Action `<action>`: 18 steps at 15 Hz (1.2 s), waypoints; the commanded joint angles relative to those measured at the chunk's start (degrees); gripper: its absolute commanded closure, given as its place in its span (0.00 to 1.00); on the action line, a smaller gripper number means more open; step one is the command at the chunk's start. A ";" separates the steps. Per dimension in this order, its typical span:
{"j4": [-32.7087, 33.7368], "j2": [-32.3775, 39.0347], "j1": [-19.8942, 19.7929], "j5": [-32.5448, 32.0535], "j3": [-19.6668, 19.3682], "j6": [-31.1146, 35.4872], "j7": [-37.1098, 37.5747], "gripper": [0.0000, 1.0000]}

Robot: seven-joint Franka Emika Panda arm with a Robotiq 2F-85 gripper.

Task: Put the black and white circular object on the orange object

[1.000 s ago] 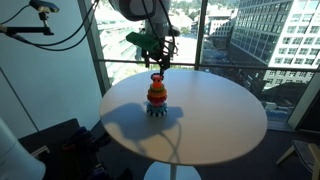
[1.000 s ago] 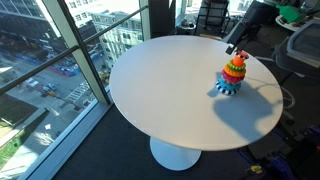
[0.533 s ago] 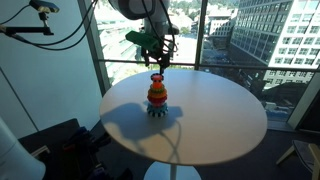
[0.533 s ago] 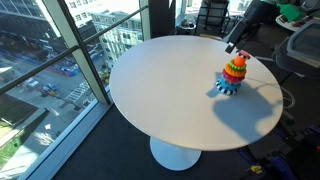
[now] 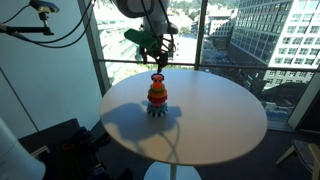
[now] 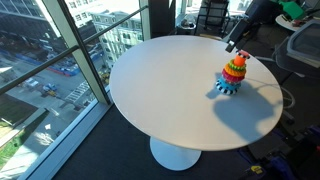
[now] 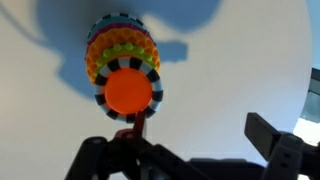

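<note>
On the one round white table (image 5: pixel 215 120) in an exterior view stands one cone-shaped stacking toy (image 5: pixel 157 100), the orange object (image 5: pixel 157 93) in its upper part; one gripper (image 5: pixel 158 62) hangs just above the toy's tip, its jaw state not legible at this size. In an exterior view showing the table (image 6: pixel 170 90) beside tall windows, the one toy (image 6: pixel 233 77) stands near the far edge; the gripper (image 6: pixel 236 44) is above it; the black and white circular object can just be made out at the toy's top. In the wrist view, looking down: one orange object (image 7: pixel 128 92) at centre; one black and white circular object (image 7: pixel 157 92) ringed closely around it, resting on the coloured rings (image 7: pixel 120 42) below; the gripper (image 7: pixel 180 145) shows two fingers (image 7: pixel 95 155) along the lower edge, jaws wide apart, holding nothing, the toy outside their gap.
</note>
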 commanded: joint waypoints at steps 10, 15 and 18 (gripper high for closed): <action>0.08 0.64 -0.05 3.42 -0.12 -3.76 -3.73 0.00; -0.22 -1.68 -0.02 -0.73 -0.26 -4.89 0.55 0.00; -0.57 -3.51 -0.09 -5.21 -0.49 -5.28 4.39 0.00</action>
